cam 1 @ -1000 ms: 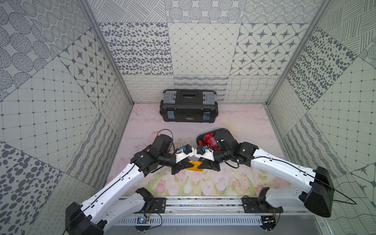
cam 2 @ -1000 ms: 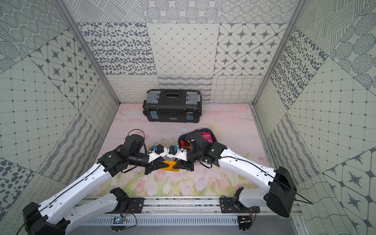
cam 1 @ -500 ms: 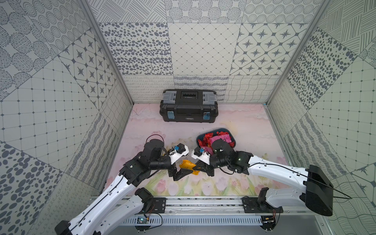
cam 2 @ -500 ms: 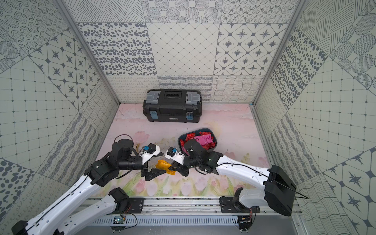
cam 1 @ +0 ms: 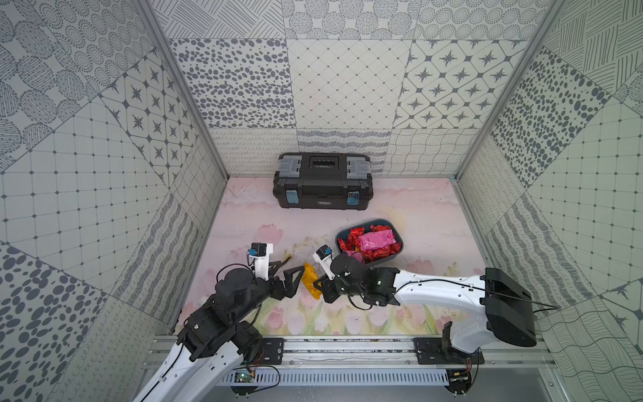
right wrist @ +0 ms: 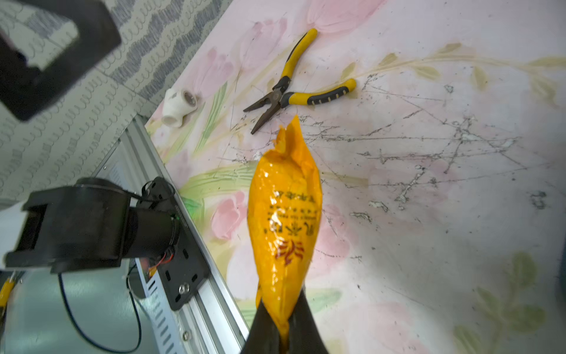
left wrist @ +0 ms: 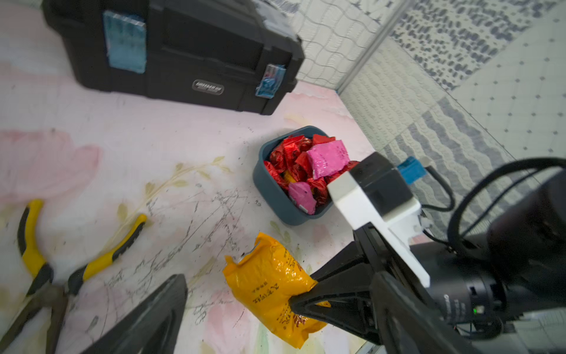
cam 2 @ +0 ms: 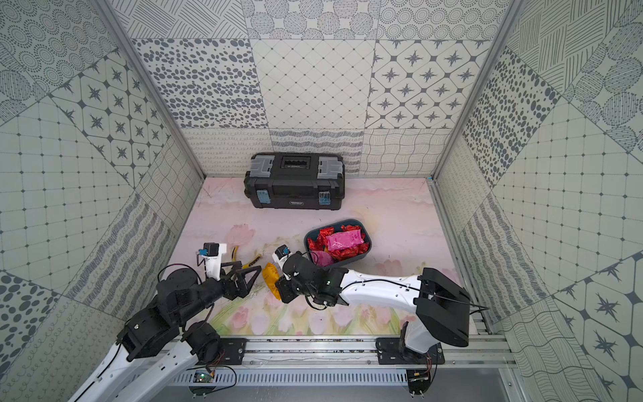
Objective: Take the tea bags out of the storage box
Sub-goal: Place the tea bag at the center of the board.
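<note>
Orange-yellow tea bag (right wrist: 284, 220), end hidden between right fingers (right wrist: 262, 334)

Bright, even light, seemingly from overhead; shadows soft. Glare streaks the orange packet (right wrist: 284, 220). Wrist views bend at the edges, and the near fingers (left wrist: 147, 318) and toolbox (left wrist: 171, 52) are blurred.

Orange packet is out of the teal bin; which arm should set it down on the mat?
Right. The right hand is shut on the orange packet at its end, while the left hand is open and apart from it.
</note>
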You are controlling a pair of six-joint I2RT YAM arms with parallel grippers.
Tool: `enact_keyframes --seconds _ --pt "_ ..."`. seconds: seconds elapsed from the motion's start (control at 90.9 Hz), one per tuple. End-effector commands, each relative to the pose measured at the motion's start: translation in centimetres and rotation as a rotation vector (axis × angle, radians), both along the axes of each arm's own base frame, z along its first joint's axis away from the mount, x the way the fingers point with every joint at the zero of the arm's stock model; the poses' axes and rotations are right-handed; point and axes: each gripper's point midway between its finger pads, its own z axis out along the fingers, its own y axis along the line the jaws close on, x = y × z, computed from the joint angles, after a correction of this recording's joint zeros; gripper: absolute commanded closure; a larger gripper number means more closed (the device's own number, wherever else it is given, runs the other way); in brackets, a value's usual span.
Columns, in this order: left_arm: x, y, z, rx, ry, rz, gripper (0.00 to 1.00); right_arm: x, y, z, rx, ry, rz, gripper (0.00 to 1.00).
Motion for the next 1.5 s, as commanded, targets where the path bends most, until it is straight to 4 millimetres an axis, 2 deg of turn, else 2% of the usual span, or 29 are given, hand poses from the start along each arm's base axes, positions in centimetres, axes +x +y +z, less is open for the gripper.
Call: enact_keyframes --seconds 0.0,0.11,0.275,0.374,0.451,0.561,0.616,0.715,0.803,1.09,1.255,1.387,1.486 --pt "-1.4 5.8 -7.1 -0.169 0.410 0.526 0.02 0.1 0.8 -2.3 -0.048 0.123 -0.092 0.99" --pt "-2.7 5.3 -9.0 -0.114 0.563 0.532 0.01 -0.5 2.0 -4.4 -0.078 0.222 -0.103 0.97" --pt "-3.8 4.9 -9.9 -0.069 0.684 0.537 0.02 -0.7 2.7 -6.8 -0.096 0.313 -0.151 0.95" --pt "-4.0 4.4 -10.5 -0.090 0.717 0.526 0.01 -0.7 2.6 -8.2 -0.128 0.340 -0.175 0.85" --pt "-3.8 3.3 -10.9 -0.098 0.733 0.472 0.01 -0.6 2.2 -8.4 -0.148 0.340 -0.195 0.76" --pt "-3.9 2.2 -11.5 -0.068 0.779 0.418 0.02 0.0 0.7 -6.6 -0.149 0.275 -0.240 0.56" --pt "-3.6 1.7 -11.5 -0.054 0.786 0.389 0.02 0.4 -0.4 -5.9 -0.146 0.241 -0.267 0.51" --pt "-2.7 0.4 -10.9 -0.038 0.763 0.312 0.01 1.0 -2.6 -3.7 -0.122 0.164 -0.299 0.46" --pt "-2.1 -0.5 -10.9 -0.002 0.761 0.261 0.01 1.3 -4.5 -1.9 -0.108 0.111 -0.310 0.45" --pt "-0.4 -4.7 -11.6 0.069 0.754 0.137 0.02 2.4 -12.1 -0.3 -0.049 0.085 -0.375 0.44" --pt "-0.1 -7.1 -13.6 0.191 0.779 0.093 0.01 2.7 -15.8 0.9 -0.017 0.052 -0.445 0.44" --pt "0.4 -9.2 -14.9 0.279 0.783 0.041 0.02 2.6 -17.5 1.5 -0.002 0.032 -0.487 0.44" --pt "0.8 -9.5 -16.1 0.365 0.805 0.051 0.01 2.4 -18.0 1.6 -0.001 0.035 -0.493 0.44"
